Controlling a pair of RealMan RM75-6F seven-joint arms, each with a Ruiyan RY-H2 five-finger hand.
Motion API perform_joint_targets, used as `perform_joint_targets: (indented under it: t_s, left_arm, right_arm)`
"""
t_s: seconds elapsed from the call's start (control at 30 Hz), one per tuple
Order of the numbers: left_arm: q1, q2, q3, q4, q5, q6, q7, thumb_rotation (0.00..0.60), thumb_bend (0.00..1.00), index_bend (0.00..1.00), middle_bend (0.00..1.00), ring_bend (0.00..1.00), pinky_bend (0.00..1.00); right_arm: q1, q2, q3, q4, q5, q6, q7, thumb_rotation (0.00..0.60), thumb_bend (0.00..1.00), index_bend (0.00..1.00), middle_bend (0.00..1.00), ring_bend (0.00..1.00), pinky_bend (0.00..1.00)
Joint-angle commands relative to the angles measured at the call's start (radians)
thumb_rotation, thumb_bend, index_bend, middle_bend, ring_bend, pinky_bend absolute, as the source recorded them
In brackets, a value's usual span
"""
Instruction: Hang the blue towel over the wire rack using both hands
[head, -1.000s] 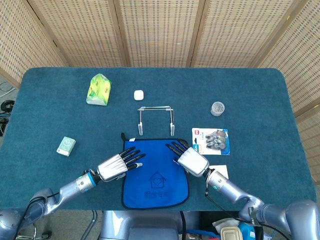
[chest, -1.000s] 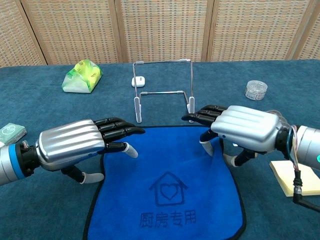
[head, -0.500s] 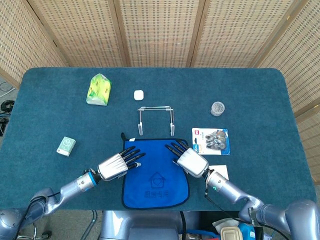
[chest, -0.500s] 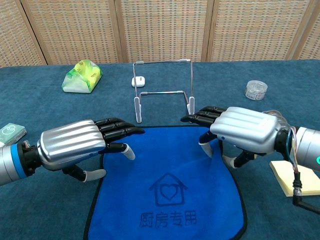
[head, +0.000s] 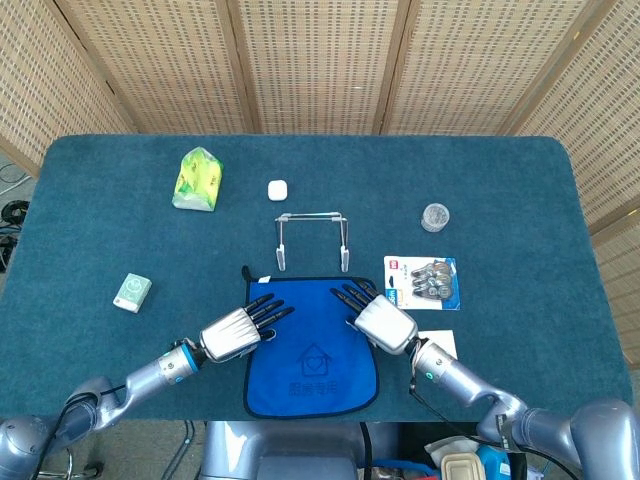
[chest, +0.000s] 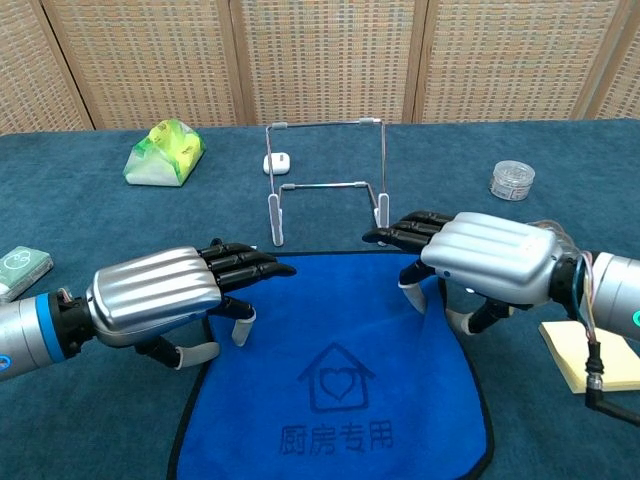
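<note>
From the head view, the flat blue cloth towel (head: 312, 347) lies on the teal tabletop (head: 100, 220), its long axis running from the robot toward the thin silver wire rack (head: 312, 238) just beyond its far edge. The left hand (head: 240, 328) and right hand (head: 378, 318) sit over the towel's two far corners, about equally near the rack.

From the chest view, both hands are spread palm-down with fingers extended toward the rack, their tips reaching down to the cloth; neither appears to have pinched it yet.
</note>
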Motion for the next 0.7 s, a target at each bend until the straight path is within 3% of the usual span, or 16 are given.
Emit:
perform_joint_targets:
  t_s: [0.03,0.3,0.7]
  left_arm:
    - [0.000,-0.001,0.001,-0.002,-0.003,0.000,0.001,0.600,0.43,0.56,0.00,0.00,0.07]
    - [0.007,-0.001,-0.005,-0.006,-0.016,0.018,0.009,0.600,0.45,0.73,0.00,0.00,0.07]
    - [0.020,0.014,-0.073,-0.043,-0.069,0.108,-0.028,0.600,0.45,0.76,0.00,0.00,0.06]
  right_arm:
    - [-0.001,-0.001,-0.001,0.004,0.000,0.001,0.004,0.600,0.53,0.62,0.00,0.00,0.00]
    - [-0.002,0.002,-0.001,0.000,-0.001,0.005,0.006,0.600,0.53,0.63,0.00,0.00,0.00]
    - [-0.008,0.057,0.038,-0.076,0.015,0.048,-0.011,0.600,0.53,0.63,0.00,0.00,0.00]
